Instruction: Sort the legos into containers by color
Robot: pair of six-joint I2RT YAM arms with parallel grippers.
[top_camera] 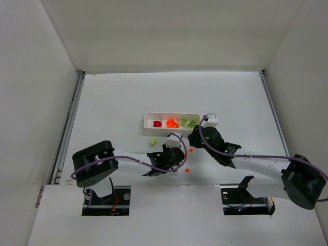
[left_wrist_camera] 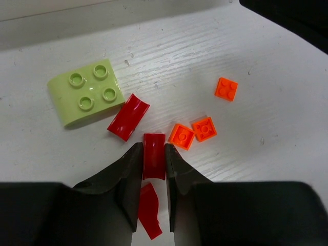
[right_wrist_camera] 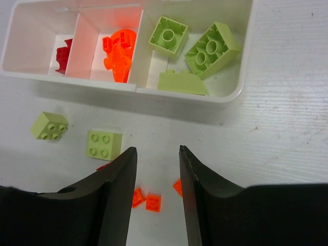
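My left gripper (left_wrist_camera: 154, 154) is shut on a small curved red lego (left_wrist_camera: 154, 159), low over the table. A second curved red lego (left_wrist_camera: 128, 117) lies just ahead, and a third red piece (left_wrist_camera: 148, 211) lies between the fingers, further back. A pale green lego (left_wrist_camera: 86, 91) and three flat orange legos (left_wrist_camera: 181, 136) (left_wrist_camera: 204, 128) (left_wrist_camera: 226, 88) lie around them. My right gripper (right_wrist_camera: 158, 151) hangs open and empty in front of the white tray (right_wrist_camera: 195, 97). The tray holds red legos (right_wrist_camera: 62, 54) on the left, orange ones (right_wrist_camera: 119, 48) in the middle and green ones (right_wrist_camera: 205, 51) on the right.
Two pale green legos (right_wrist_camera: 49, 125) (right_wrist_camera: 104, 144) lie on the table in front of the tray, and orange pieces (right_wrist_camera: 152, 202) lie under the right fingers. In the top view both grippers (top_camera: 171, 154) (top_camera: 195, 136) are close together just before the tray (top_camera: 146, 123). White walls enclose the table.
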